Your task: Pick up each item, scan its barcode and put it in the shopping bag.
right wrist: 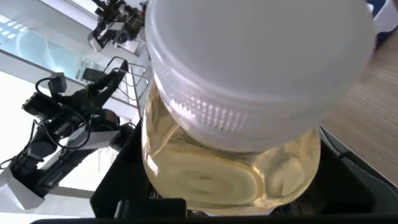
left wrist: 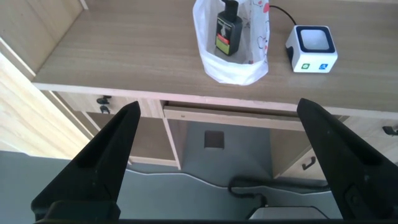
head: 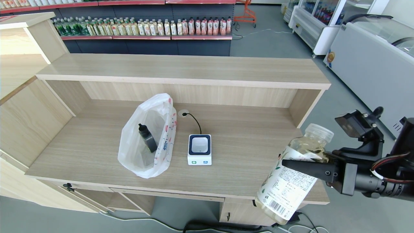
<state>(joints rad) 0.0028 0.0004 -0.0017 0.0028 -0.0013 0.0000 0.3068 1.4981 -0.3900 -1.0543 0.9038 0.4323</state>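
Observation:
My right gripper (head: 299, 163) is shut on a clear bottle (head: 292, 174) of pale yellow drink with a white cap (head: 319, 132), held tilted off the counter's right front corner, barcode end down. Its cap and neck (right wrist: 249, 93) fill the right wrist view. The white barcode scanner (head: 199, 149) sits mid-counter, and shows as the scanner (left wrist: 313, 48) in the left wrist view. The white shopping bag (head: 149, 136) stands open left of it with a dark bottle (head: 147, 138) inside. My left gripper (left wrist: 217, 162) is open, above and in front of the counter edge.
The wooden counter (head: 245, 149) has a raised back shelf (head: 181, 69) and side walls. The scanner's black cable (head: 195, 121) runs to a hole at the back. Drawers (left wrist: 224, 118) sit under the front edge. Freezers (head: 372, 55) stand at the right.

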